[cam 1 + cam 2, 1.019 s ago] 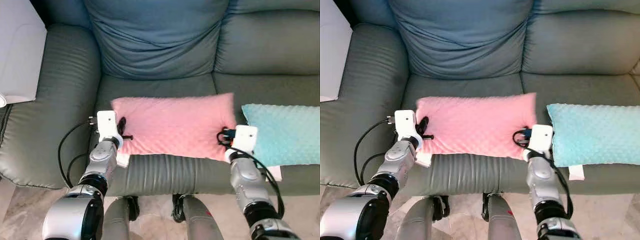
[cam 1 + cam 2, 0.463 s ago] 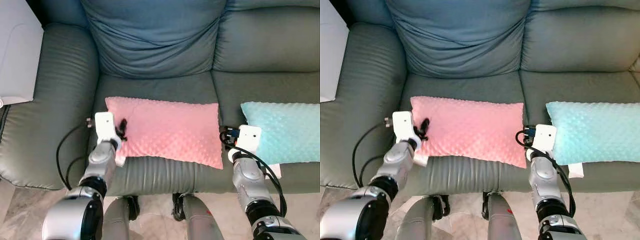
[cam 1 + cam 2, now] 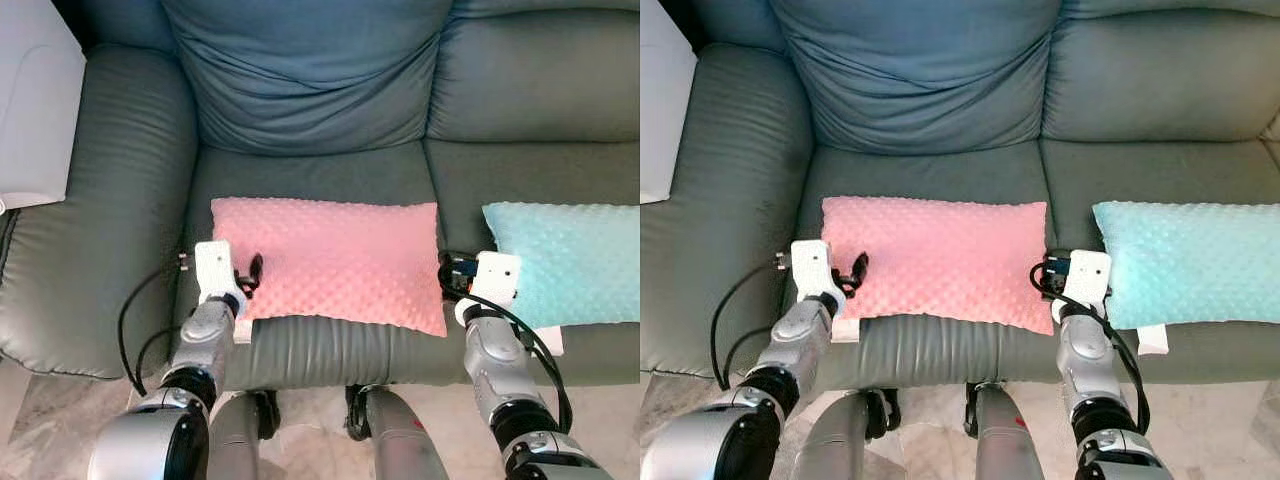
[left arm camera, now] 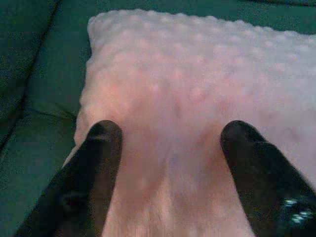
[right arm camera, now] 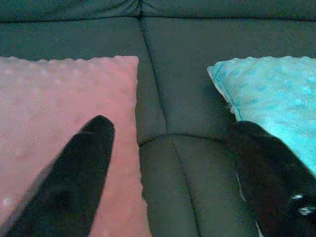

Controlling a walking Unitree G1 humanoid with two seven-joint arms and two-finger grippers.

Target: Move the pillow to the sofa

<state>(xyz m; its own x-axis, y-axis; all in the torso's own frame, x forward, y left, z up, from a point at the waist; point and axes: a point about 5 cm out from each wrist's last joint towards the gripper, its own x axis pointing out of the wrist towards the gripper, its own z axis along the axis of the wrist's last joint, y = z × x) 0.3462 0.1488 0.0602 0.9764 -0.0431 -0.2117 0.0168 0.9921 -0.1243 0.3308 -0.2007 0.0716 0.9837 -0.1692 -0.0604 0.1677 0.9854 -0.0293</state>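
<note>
Lying flat on sofa (image 3: 310,175): pink pillow (image 3: 335,260)

A living room in a home: a wide grey-green leather sofa (image 3: 300,350) with padded armrests and deep seat cushions takes up the view, a large blue back cushion (image 3: 310,75) propped against its backrest. Two soft dimpled pillows lie flat on the seats, a pink pillow (image 3: 335,260) on the left-hand seat and a teal pillow (image 3: 565,260) on the seat to its right. Polished marble-patterned floor tiles (image 3: 30,440) show below the sofa's front edge, and a pale flat surface (image 3: 35,110) sits beside the armrest at the robot's left.
</note>
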